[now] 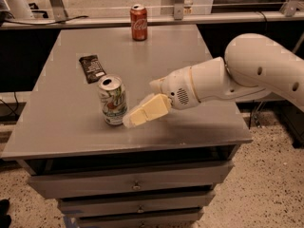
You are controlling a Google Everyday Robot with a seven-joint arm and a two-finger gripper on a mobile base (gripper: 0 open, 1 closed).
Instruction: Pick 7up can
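Clock directions are read from the 7up can, 12 = away from camera.

Nearest: drawer fronts (135, 186) under the table (57, 137), all closed, not involved.

The 7up can (112, 100) stands upright on the front-left part of the table, silver top with the opening facing up, green/red label toward camera. It has free space all round, so a side approach is possible.

The claw (141, 103) is at about 4 o'clock of the can, low, just above the table. Its fingers look apart: the yellowish near finger (147, 112) points at the can's lower right side, tip just beside or touching it (cannot tell which). The paler far finger sits higher and further back at 3 o'clock. The can is not between them and nothing is clamped. The low, sideways pose fits gripping the can body rather than the top. Judgement: approach step, grasp not made. The claw likely needs to go further toward 9 o'clock so the fingers straddle the can. Risk: the near finger tip nudges or tips the can.

The white arm (228, 77) comes in from 3 o'clock over the table's right edge, which leaves the can in view.

A dark flat packet (92, 68) lies at 11 o'clock, near the can but apart.

A red cola can (138, 22) stands upright at 1 o'clock by the far edge, well apart. It is not the target.
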